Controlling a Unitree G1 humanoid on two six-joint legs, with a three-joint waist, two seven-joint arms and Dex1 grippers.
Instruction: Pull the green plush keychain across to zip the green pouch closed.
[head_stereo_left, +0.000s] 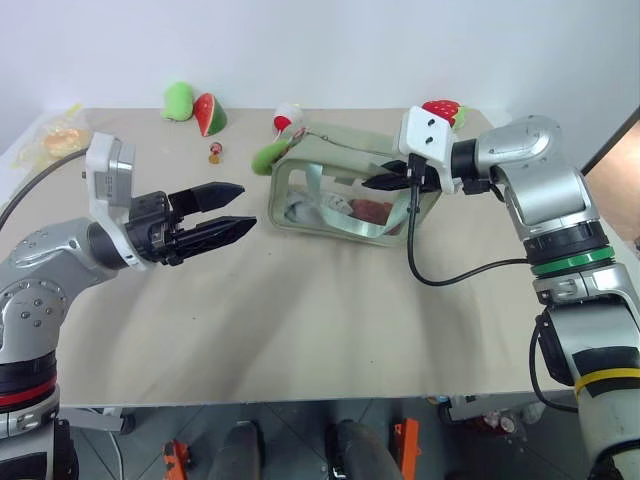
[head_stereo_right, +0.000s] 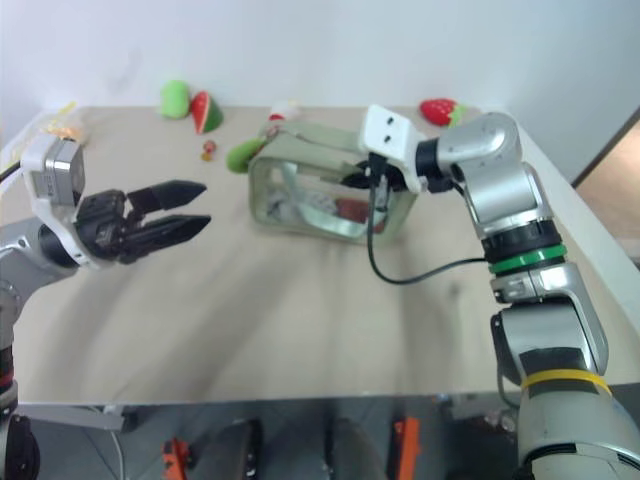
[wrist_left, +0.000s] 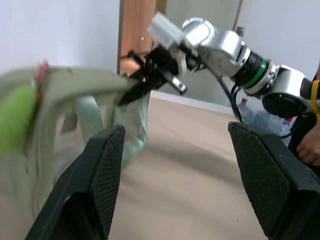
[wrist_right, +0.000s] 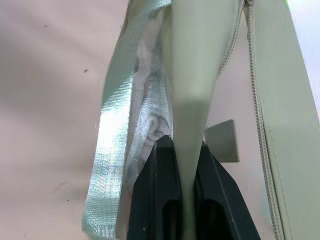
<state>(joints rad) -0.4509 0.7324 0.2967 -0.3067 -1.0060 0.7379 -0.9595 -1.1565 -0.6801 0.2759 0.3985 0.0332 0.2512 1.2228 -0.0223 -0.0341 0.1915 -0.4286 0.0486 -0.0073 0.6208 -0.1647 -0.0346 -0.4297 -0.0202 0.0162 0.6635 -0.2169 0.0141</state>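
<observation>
On the table (head_stereo_left: 330, 330) there is one green pouch (head_stereo_left: 345, 195), one green plush keychain (head_stereo_left: 270, 157) beside it, one rounded green plush toy (head_stereo_left: 178, 100), one watermelon slice (head_stereo_left: 209, 114), one strawberry plush (head_stereo_left: 442, 110), one small red trinket (head_stereo_left: 214, 153) and one crinkled plastic bag (head_stereo_left: 50, 140). Two grippers are in view: left (head_stereo_left: 232, 210) and right (head_stereo_left: 375, 183).

Green pouch (head_stereo_left: 345, 190): pale sage-green fabric, clear window panel showing white and red contents. Green plush keychain (head_stereo_left: 270, 156): bright lime green. Rounded plush (head_stereo_left: 179, 101): lime green, beside a red watermelon slice (head_stereo_left: 209, 114) with green rind. Strawberry plush (head_stereo_left: 441, 110): red, green top. Worktop (head_stereo_left: 300, 320): plain beige. Left hand (head_stereo_left: 234, 208): black fingers with a fine mesh-textured pad pattern. Right hand (head_stereo_left: 377, 182): black fingers, on a white and silver wrist. Right arm carried a green ring (head_stereo_left: 566, 263) and yellow band (head_stereo_left: 606, 381).
</observation>
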